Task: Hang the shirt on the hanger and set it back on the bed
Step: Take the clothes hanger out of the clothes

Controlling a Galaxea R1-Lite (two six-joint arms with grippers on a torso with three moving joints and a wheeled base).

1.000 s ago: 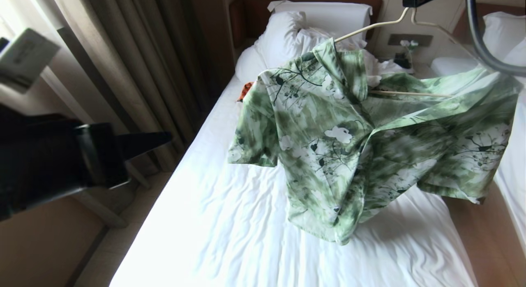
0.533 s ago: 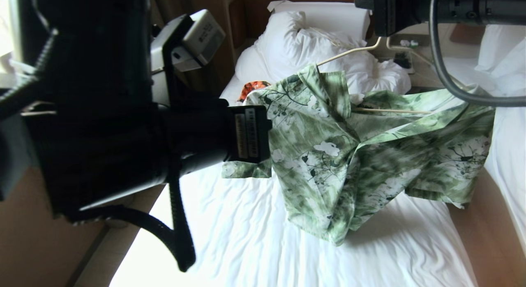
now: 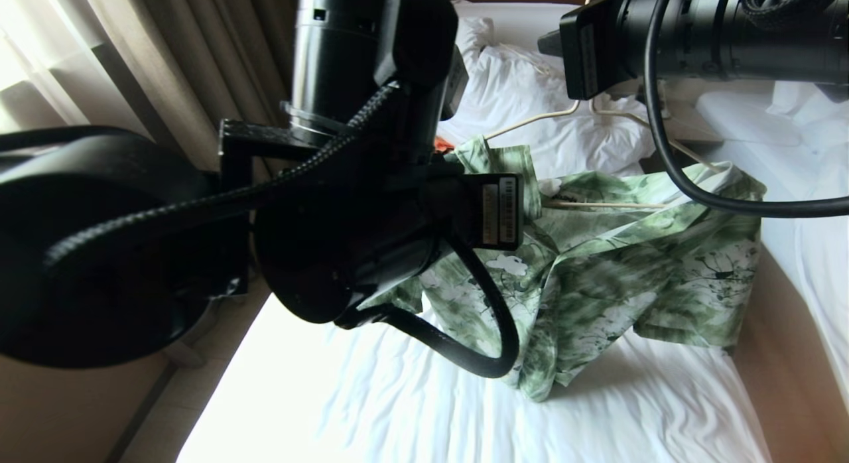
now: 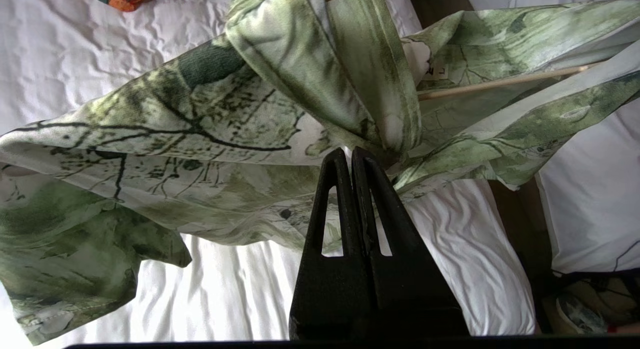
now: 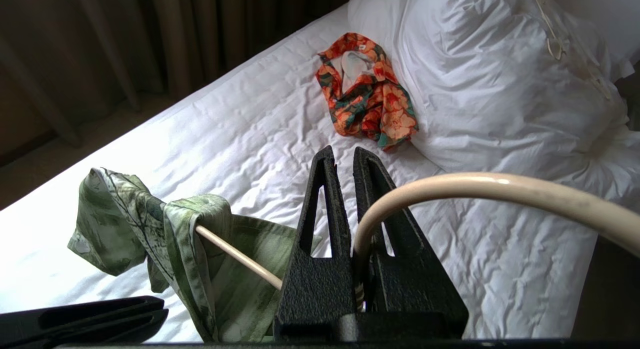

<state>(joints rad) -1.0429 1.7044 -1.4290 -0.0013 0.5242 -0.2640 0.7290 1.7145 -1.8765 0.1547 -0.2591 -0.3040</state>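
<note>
Hotel-style bedroom: twin white beds (image 3: 371,410), pillows (image 5: 500,89), wooden headboard, heavy curtains (image 3: 166,65).

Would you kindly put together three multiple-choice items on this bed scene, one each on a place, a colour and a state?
1. Where does the orange garment lie?
A. on the sheet beside the duvet
B. on the hanger
C. on the floor

2. What colour is the hanger?
A. black
B. cream
C. red

3. How do the right gripper's fingers stand?
A. wide open, empty
B. shut on the shirt
C. shut on the hanger

Answers: 1 A, the right wrist view shows it flat on the bed next to the duvet. 2 B, its wire is cream where it passes through the shirt. 3 C, the wire runs between the closed fingers in the right wrist view.
</note>
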